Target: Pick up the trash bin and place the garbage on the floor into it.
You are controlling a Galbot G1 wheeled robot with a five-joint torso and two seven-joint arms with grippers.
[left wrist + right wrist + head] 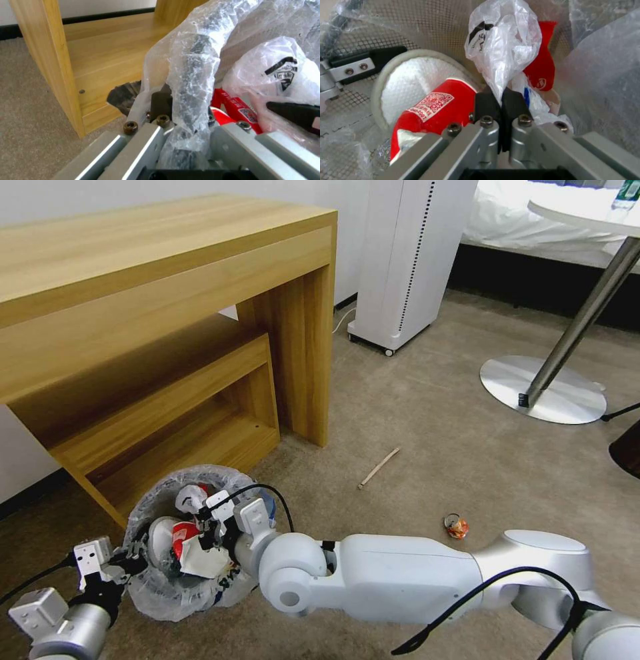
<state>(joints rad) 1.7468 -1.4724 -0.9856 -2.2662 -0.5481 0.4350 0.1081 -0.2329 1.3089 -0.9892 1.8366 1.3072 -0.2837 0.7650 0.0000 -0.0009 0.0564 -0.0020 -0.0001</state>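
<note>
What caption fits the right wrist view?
Right gripper shut on a crumpled white plastic wrapper inside the trash bin.

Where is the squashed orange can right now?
In the head view, the orange can lies on the beige carpet, on the robot's right, just beyond its right arm and near the thin wooden stick.

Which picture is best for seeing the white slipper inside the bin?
The right wrist view: the white slipper shows broadly, against the trash bin's mesh wall. The head view shows just a white sliver. In the left wrist view, bag plastic hides it.
</note>
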